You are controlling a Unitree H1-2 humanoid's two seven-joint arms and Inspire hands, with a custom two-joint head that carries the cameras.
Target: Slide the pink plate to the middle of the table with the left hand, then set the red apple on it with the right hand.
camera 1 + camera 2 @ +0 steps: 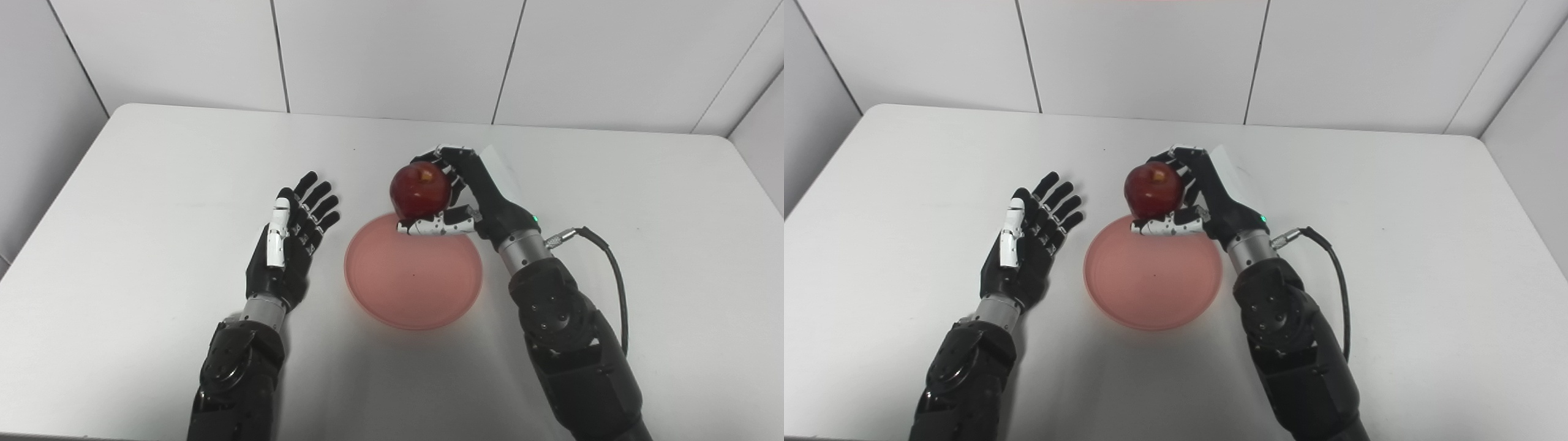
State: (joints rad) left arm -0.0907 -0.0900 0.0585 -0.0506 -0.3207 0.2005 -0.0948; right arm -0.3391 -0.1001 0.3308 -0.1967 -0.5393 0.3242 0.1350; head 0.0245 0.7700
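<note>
We are reaching in from the near edge with both arms. Our right forearm is angling up and inward, and our right hand [456, 193] is sitting above the far rim of the pink plate [413, 288], wrist bent so the palm is facing left. Our left arm is lying straighter, and our left hand [291, 236] is resting palm up just beside the plate's left edge, apart from it, with the fingers pointing away from us and slightly to the right.

The right hand is showing to the right of the red apple [421, 188], and we are seeing its dark fingers curling over to the far side of the fruit, their tips mostly hidden, and the white thumb [435, 225] crossing beneath it. Whether the apple is clear of the plate or grazing its far rim, we cannot tell from these views. Both upper arms are being cut off by the lower edge of the picture. A cable is looping from the right wrist down along the forearm.

Our right hand is clamping the red apple, fingers behind and thumb under, stem dimple facing up. Our left hand is lying spread, fingers apart, holding nothing. The pink plate is sitting flat near the middle of the white worktop [643, 202], between our two arms.
</note>
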